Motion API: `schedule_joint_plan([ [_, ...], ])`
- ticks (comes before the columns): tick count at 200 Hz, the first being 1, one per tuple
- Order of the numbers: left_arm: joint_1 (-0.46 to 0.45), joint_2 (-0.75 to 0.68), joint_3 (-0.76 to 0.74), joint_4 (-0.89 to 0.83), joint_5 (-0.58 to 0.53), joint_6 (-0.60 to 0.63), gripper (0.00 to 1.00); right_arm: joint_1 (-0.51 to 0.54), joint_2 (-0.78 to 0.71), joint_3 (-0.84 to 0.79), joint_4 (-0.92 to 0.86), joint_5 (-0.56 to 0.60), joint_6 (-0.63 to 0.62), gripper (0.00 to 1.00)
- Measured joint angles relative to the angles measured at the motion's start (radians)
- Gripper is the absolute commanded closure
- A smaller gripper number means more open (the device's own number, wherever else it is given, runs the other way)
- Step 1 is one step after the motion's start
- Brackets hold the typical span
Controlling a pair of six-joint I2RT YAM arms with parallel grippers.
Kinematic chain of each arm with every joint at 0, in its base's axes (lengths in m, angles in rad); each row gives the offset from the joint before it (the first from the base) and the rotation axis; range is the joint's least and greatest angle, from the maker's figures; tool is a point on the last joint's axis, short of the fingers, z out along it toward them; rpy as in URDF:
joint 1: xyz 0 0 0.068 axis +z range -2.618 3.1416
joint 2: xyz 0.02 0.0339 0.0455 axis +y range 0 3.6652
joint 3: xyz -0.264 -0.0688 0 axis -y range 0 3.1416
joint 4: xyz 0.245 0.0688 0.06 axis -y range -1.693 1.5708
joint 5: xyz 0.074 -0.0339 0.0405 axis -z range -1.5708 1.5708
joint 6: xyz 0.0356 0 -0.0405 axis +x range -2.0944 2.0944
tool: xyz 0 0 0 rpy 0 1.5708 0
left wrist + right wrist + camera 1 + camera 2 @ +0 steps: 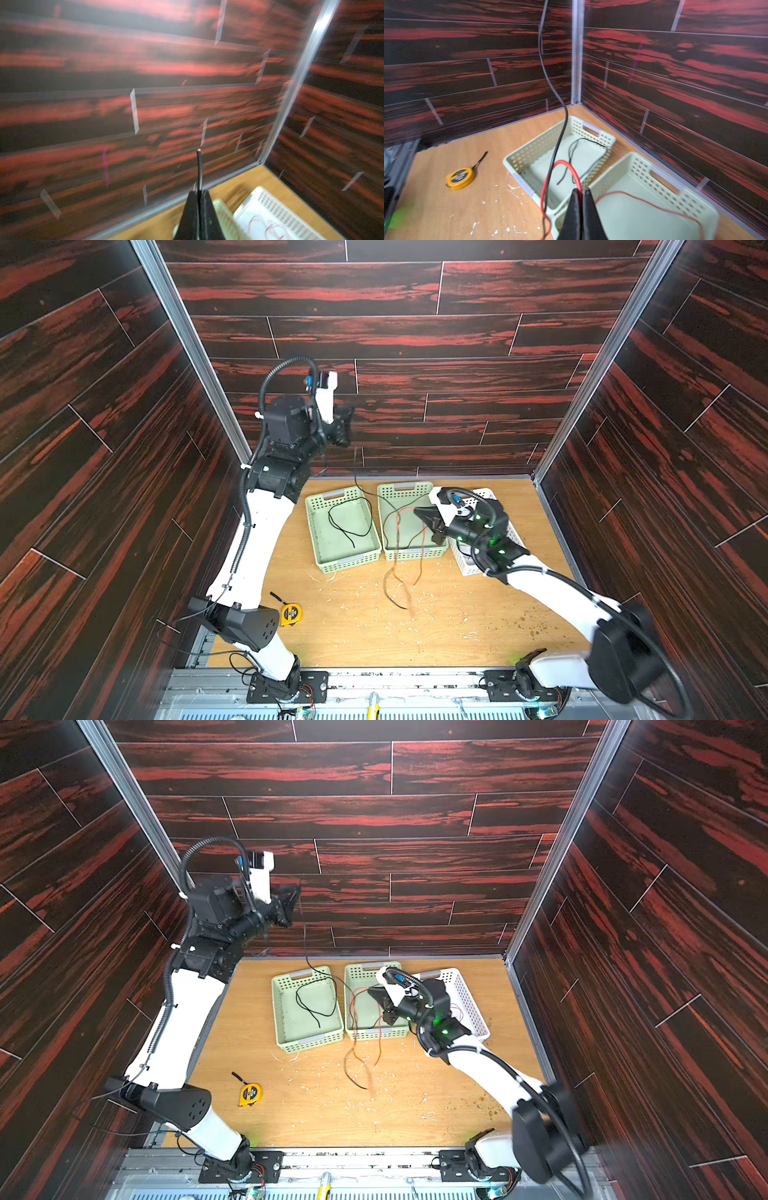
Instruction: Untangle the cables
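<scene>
My left gripper (347,423) is raised high near the back wall, shut on the end of a thin black cable (199,166). That cable (355,466) hangs down from it toward the baskets. My right gripper (417,511) hovers over the middle green basket (405,488), shut on a red cable (568,164) that loops just ahead of its tips (581,190). Black and orange-red cables (399,585) trail tangled over that basket's front rim onto the table. A separate black cable (350,531) lies curled in the left green basket (318,539).
A white basket (486,492) with thin red wires (268,226) stands right of the green ones, under my right arm. A yellow tape measure (291,614) lies at the front left. White crumbs are scattered on the wooden table (457,635). Dark walls close three sides.
</scene>
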Motion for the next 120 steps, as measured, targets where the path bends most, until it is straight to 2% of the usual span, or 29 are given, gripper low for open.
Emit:
schedule_joint_plan([
  [13,0.018,-0.011,-0.099,0.025,-0.013,-0.011,0.96,0.000,-0.017,0.000,-0.048,0.034,-0.003,1.00],
  [46,0.026,-0.045,-0.359,0.079,-0.020,-0.015,0.49,0.000,-0.020,0.000,-0.148,0.086,-0.016,1.00],
  [66,0.026,-0.087,-0.486,0.095,-0.028,0.006,0.33,-0.001,-0.020,0.000,-0.179,0.095,-0.029,1.00],
  [76,0.026,-0.115,-0.532,0.106,-0.033,0.016,0.28,-0.005,-0.020,0.000,-0.192,0.095,-0.035,1.00],
  [81,0.025,-0.131,-0.552,0.112,-0.036,0.033,0.20,-0.006,-0.020,0.000,-0.198,0.094,-0.039,1.00],
  [83,0.026,-0.138,-0.560,0.115,-0.036,0.032,0.09,-0.007,-0.020,0.000,-0.200,0.094,-0.040,1.00],
  [86,0.025,-0.148,-0.570,0.116,-0.039,0.043,0.02,-0.008,-0.020,0.000,-0.203,0.094,-0.042,1.00],
  [120,0.025,-0.307,-0.710,0.211,-0.085,0.129,0.01,-0.030,-0.020,0.000,-0.224,0.083,-0.068,1.00],
])
